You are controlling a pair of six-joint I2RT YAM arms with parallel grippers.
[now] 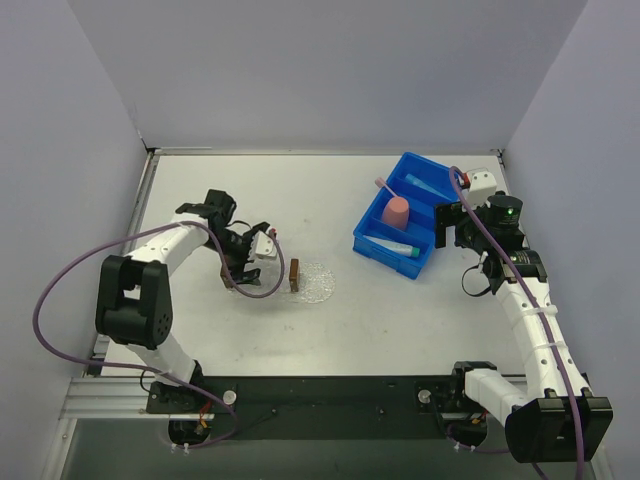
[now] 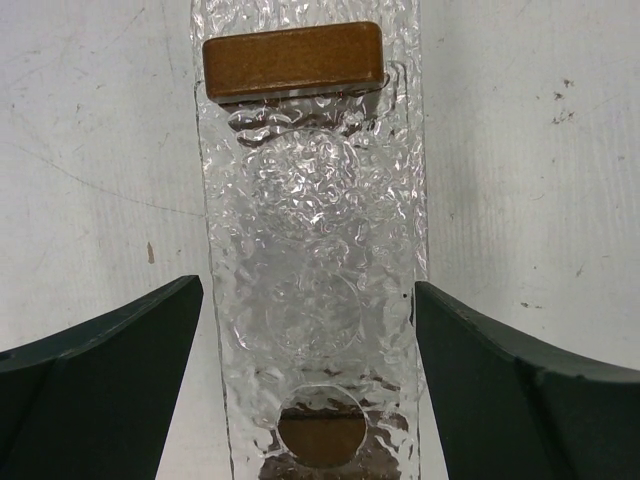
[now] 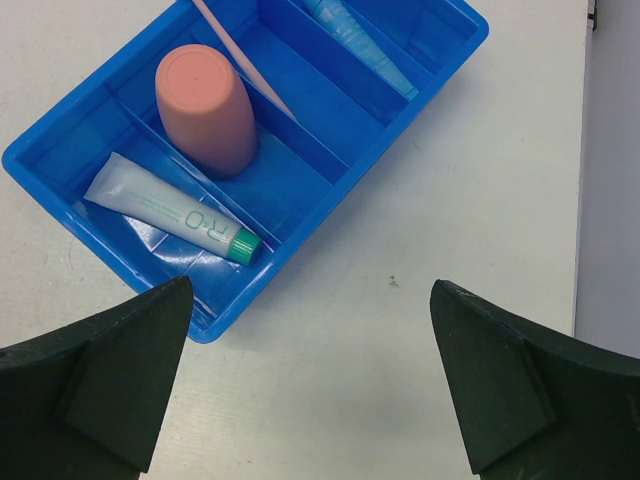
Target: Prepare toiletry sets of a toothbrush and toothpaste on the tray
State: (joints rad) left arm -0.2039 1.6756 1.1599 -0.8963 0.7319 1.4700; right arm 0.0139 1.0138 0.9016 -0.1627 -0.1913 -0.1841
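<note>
Tray [image 2: 310,200] under released left gripper [image 2: 308,300], toothpaste [image 3: 175,212] in bin [image 3: 300,190] below released right gripper [image 3: 310,290]

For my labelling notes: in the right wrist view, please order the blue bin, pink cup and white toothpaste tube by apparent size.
1. blue bin
2. pink cup
3. white toothpaste tube
The last two are close: the tube looks longer, the cup bulkier.

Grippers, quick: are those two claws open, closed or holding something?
Left gripper: open, fingers flanking the clear bumpy plastic tray, not visibly gripping it.
Right gripper: open, empty, near the blue divided plastic bin.
</note>
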